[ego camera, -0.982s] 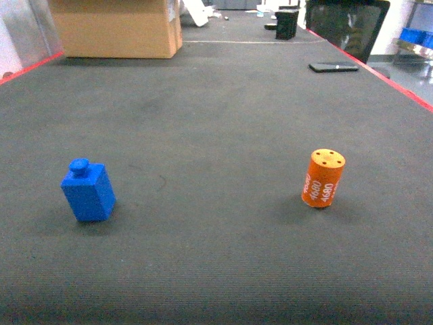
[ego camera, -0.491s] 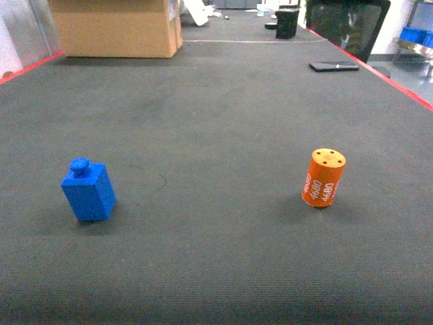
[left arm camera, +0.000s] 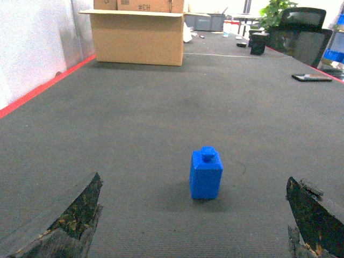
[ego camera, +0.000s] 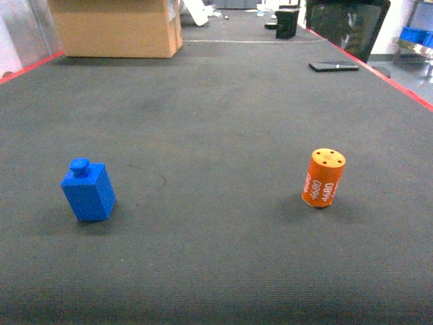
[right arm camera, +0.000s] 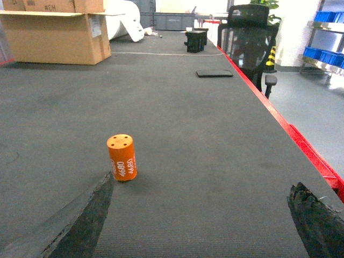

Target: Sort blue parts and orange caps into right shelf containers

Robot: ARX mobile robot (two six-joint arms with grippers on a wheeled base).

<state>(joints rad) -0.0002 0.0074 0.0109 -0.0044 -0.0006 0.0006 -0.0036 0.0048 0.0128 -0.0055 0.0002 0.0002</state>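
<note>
A blue part (ego camera: 88, 191), a block with a round knob on top, stands on the dark mat at the left. In the left wrist view the blue part (left arm camera: 206, 173) is ahead of my open left gripper (left arm camera: 193, 212), apart from both fingers. An orange cap (ego camera: 323, 178) marked 4680 stands upright at the right. My open right gripper (right arm camera: 203, 204) sits behind and to the right of the orange cap (right arm camera: 122, 157), whose base is near the left finger. Blue right shelf containers (right arm camera: 327, 54) show far off at the right. Neither gripper appears in the head view.
A cardboard box (ego camera: 115, 27) stands at the far left of the table. A black phone (ego camera: 333, 66) lies far right, near the red table edge (ego camera: 406, 88). A black chair (right arm camera: 247, 32) stands past that edge, and a small black object (ego camera: 286, 24) sits at the far end.
</note>
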